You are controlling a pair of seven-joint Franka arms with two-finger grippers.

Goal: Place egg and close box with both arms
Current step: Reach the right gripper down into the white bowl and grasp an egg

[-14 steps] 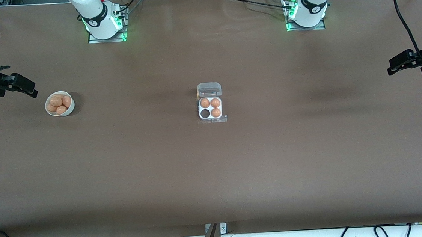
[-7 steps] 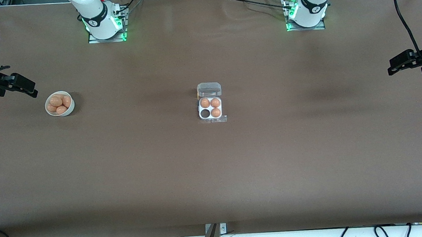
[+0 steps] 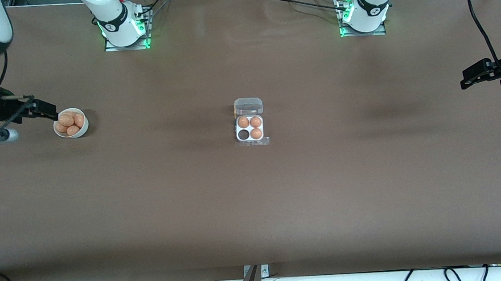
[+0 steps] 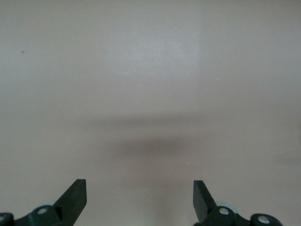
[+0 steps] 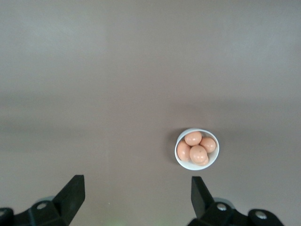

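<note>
Your right tool [image 3: 54, 115] hangs spread wide and empty at the white bowl [image 3: 80, 130] of eggs [image 3: 66, 119]. Your left tool [image 3: 464, 82] waits, released, above bare tabletop [image 3: 256, 211]. Mid-tabletop, the box [image 3: 250, 132] lies open, three cells filled, its 7 o'clock cell vacant.

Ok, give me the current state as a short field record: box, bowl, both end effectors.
box: mid-table, lid open, three eggs in, the cell nearest the camera toward the right arm's end empty
bowl: white, holds several eggs, toward the right arm's end
right end effector: open, empty, in the air at the bowl's rim
left end effector: open, empty, waiting over bare table at the left arm's end
</note>
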